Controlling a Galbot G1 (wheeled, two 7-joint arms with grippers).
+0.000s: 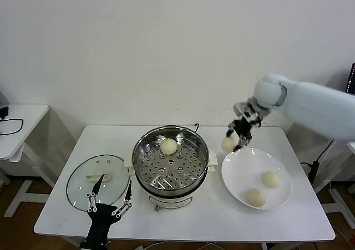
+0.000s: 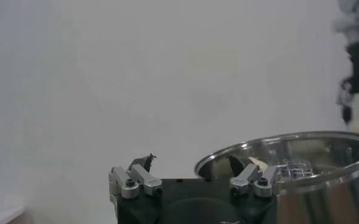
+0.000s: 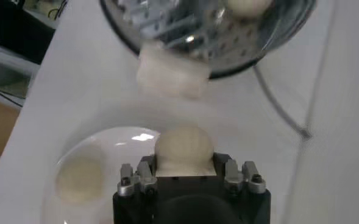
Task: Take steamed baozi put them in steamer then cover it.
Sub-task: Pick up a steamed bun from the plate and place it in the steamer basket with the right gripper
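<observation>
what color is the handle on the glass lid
Cream-white; the handle on the cover shows best in the head view.

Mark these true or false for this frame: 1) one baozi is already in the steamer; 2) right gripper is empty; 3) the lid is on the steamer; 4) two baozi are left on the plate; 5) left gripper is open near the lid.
1) True. One baozi lies on the perforated tray of the steamer.
2) False. The right gripper is shut on a baozi, held above the plate's far rim.
3) False. The lid lies flat on the table, to the robot's left of the steamer.
4) True. Two baozi rest on the plate.
5) True. The left gripper is open, low at the lid's near edge.
</observation>
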